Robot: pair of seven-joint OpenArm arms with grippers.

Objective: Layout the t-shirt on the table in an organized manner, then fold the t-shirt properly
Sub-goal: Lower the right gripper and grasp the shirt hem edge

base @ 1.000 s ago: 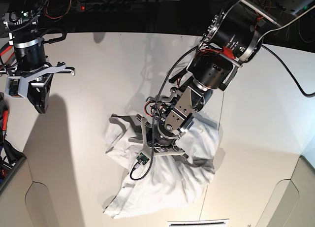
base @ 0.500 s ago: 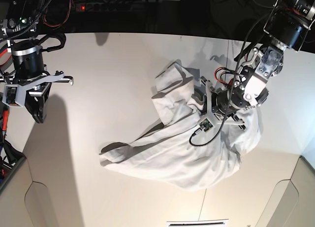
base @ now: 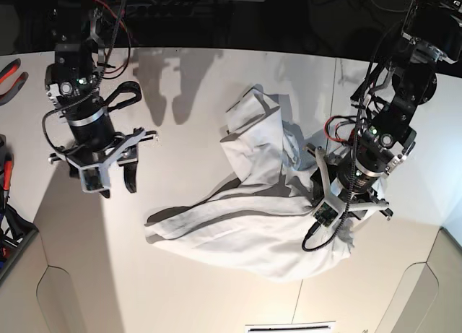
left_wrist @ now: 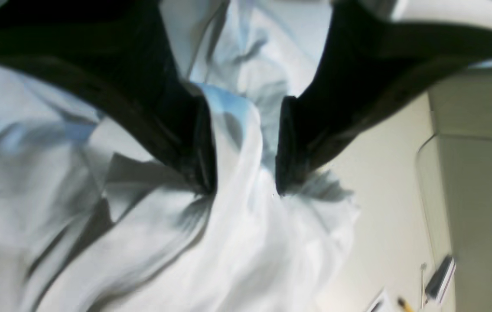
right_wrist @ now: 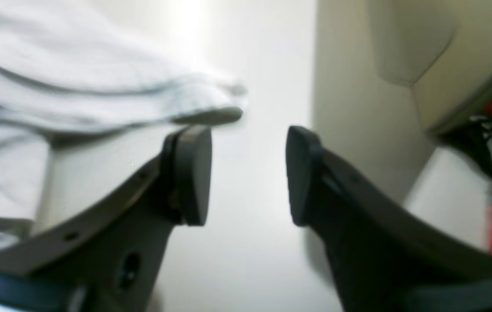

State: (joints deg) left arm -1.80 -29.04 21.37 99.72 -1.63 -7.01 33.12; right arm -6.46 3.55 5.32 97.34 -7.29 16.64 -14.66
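The shirt (base: 260,203) is being straddled by the parted left gripper (base: 346,203); the right gripper (base: 108,178), also parted, is standing well apart.

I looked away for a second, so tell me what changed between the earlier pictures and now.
The left gripper dragged the t-shirt from a bunched heap toward its own side, stretching it across the table; its jaws now stand apart around a fold. The right gripper moved in toward the shirt and opened, holding nothing. The shirt remains wrinkled and unfolded.
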